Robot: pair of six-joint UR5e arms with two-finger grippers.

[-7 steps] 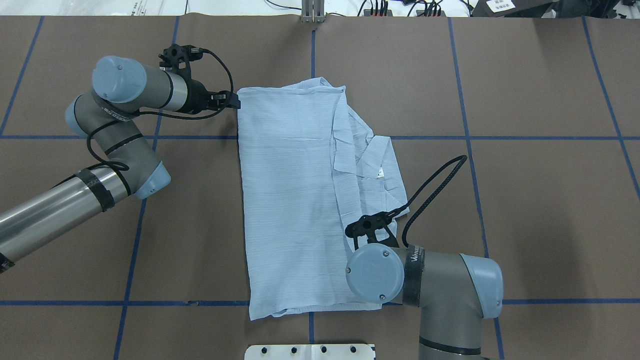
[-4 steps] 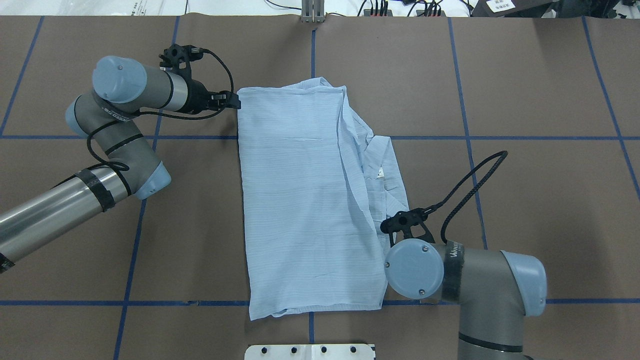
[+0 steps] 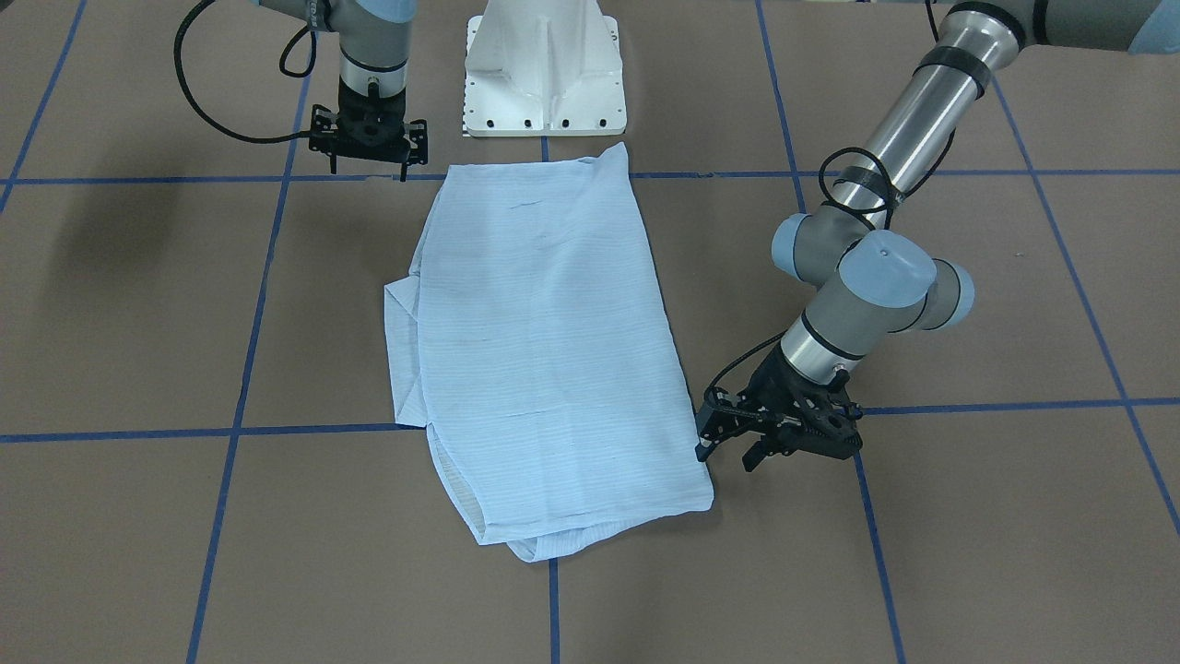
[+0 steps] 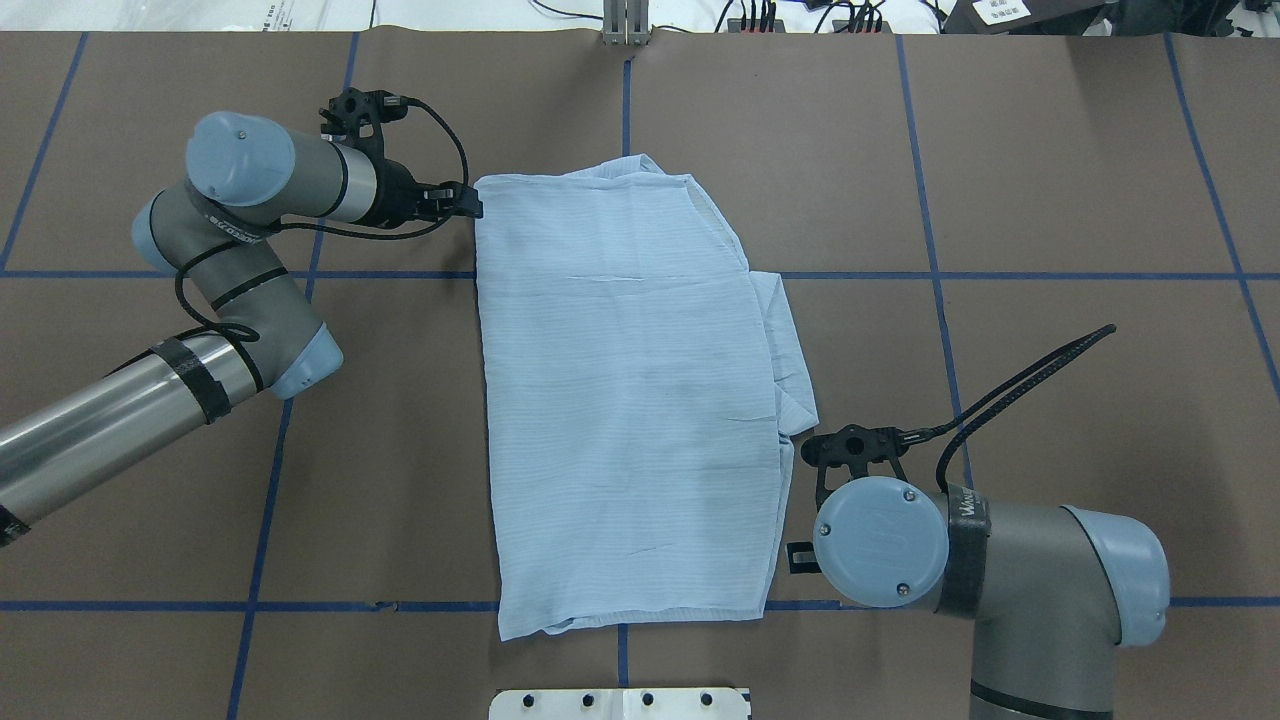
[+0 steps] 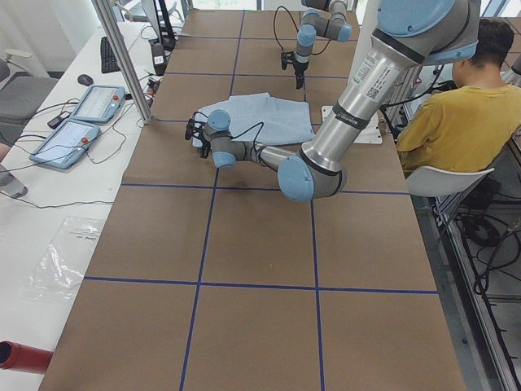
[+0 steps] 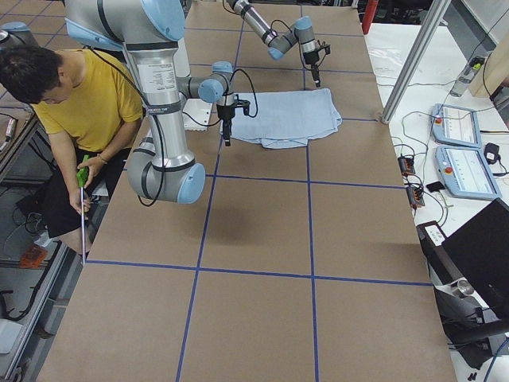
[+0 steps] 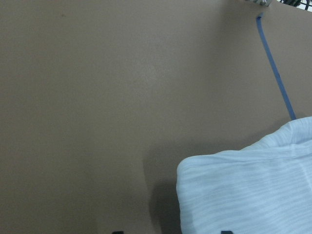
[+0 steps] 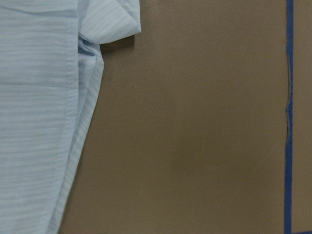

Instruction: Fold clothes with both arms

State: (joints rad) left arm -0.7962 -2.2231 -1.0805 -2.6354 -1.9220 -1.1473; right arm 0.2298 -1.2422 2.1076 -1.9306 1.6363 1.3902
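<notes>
The clothes are one light blue striped shirt [image 4: 630, 400], folded into a long rectangle in the middle of the brown table [image 4: 1050, 200], also shown in the front view [image 3: 544, 350]. My left gripper [image 4: 468, 204] lies low at the shirt's far left corner, seen from the front [image 3: 728, 450] with its fingers spread. The left wrist view shows that corner of the shirt [image 7: 243, 190] under the open jaws, not pinched. My right gripper [image 3: 369, 169] hangs open and empty just off the shirt's near right corner. In the overhead view its own wrist covers it.
The white pedestal base [image 3: 544, 74] stands at the table's near edge, close to the shirt. Blue tape lines [image 4: 940, 300] cross the table. A seated person in yellow [image 6: 71, 95] is beside the robot. Control tablets [image 5: 81, 114] lie on the side bench.
My right arm has swept to the robot's right, off the shirt. The shirt's top layer has spread right with it and now covers more of the flap beneath it. The left arm has stayed.
</notes>
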